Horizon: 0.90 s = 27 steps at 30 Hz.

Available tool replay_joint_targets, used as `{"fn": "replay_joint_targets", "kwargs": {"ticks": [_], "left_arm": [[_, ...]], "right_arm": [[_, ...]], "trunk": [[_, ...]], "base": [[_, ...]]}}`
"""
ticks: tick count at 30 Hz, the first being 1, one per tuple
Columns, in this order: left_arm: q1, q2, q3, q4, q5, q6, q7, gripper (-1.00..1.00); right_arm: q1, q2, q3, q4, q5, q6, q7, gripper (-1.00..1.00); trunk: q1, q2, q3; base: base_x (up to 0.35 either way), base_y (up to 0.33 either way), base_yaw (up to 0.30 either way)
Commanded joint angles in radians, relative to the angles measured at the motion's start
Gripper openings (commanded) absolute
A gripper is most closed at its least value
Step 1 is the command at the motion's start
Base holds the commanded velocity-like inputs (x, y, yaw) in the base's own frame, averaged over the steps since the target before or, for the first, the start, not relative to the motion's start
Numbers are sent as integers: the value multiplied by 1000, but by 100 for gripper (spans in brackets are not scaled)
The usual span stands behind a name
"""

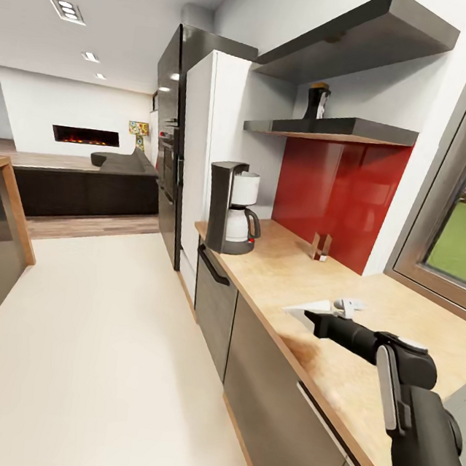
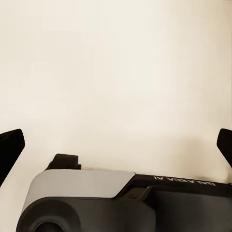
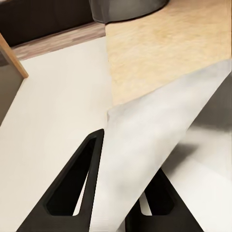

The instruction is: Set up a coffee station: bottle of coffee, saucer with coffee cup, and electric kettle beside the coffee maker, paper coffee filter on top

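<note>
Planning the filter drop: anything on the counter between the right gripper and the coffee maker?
Bare wood-grain countertop in the head view. The right gripper, shut on the paper coffee filter, has nothing standing before the coffee maker. A small amber glass block stands aside, by the red backsplash.

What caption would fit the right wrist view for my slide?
Right pincer shut on the paper coffee filter, carried above the countertop edge.

A black right arm [image 1: 393, 357] with round joints and a light grey strip along its side is seen, thin black fingers [image 3: 72, 188] with long holes are shown, and upside-down letters are printed near a grey rounded cover [image 2: 77, 186].
</note>
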Motion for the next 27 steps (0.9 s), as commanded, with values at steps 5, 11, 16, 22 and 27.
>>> {"fn": "replay_joint_targets", "kwargs": {"ticks": [5, 11, 16, 22, 27], "left_arm": [[0, -1, 3, -1, 1, -1, 0, 100], [0, -1, 3, -1, 1, -2, 0, 100], [0, -1, 3, -1, 1, -1, 0, 100], [0, -1, 3, -1, 1, -2, 0, 100], [0, -1, 3, -1, 1, -2, 0, 100]], "right_arm": [[-1, -4, -62, -1, 0, 7, -4, -100], [-1, -18, -82, -1, 2, 6, -11, -100], [-1, -21, -115, -1, 2, 8, -29, -100], [-1, -22, -120, 0, -1, 12, -30, -100], [-1, -23, -120, 1, -6, 14, -27, -100]], "trunk": [[0, -1, -1], [0, -1, -1], [0, -1, -1], [0, -1, -1], [0, -1, -1]], "base": [[0, 0, 0], [0, 0, 0], [0, 0, 0], [0, 0, 0], [0, 0, 0]]}}
